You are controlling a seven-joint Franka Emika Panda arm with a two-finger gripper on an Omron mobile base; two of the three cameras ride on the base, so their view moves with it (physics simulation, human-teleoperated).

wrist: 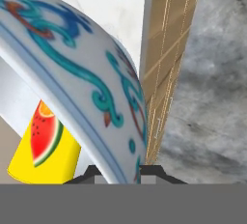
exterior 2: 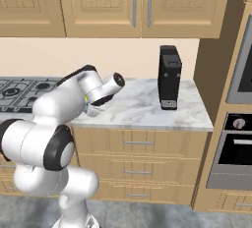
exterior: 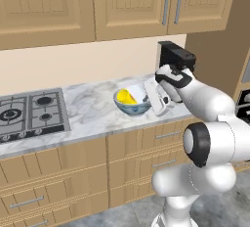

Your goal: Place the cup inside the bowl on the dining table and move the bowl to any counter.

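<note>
The bowl (exterior: 133, 104), white inside with a blue-green pattern outside, is at the counter (exterior: 90, 113) near its front edge, just right of the hob. The small yellow cup (exterior: 125, 97) lies inside it. In the hand view the cup (wrist: 43, 150) shows a red watermelon patch behind the bowl's wall (wrist: 91, 73). My gripper (exterior: 148, 99) reaches down from the right and is shut on the bowl's right rim, one finger inside and one outside (wrist: 123, 172). Whether the bowl rests on the marble or hangs just above it I cannot tell.
A gas hob (exterior: 30, 112) is set into the counter at the left. A black coffee machine (exterior 2: 170, 77) stands at the back right, close behind my wrist. Wall cabinets (exterior: 97, 6) hang overhead. An oven column (exterior 2: 238, 138) bounds the right end.
</note>
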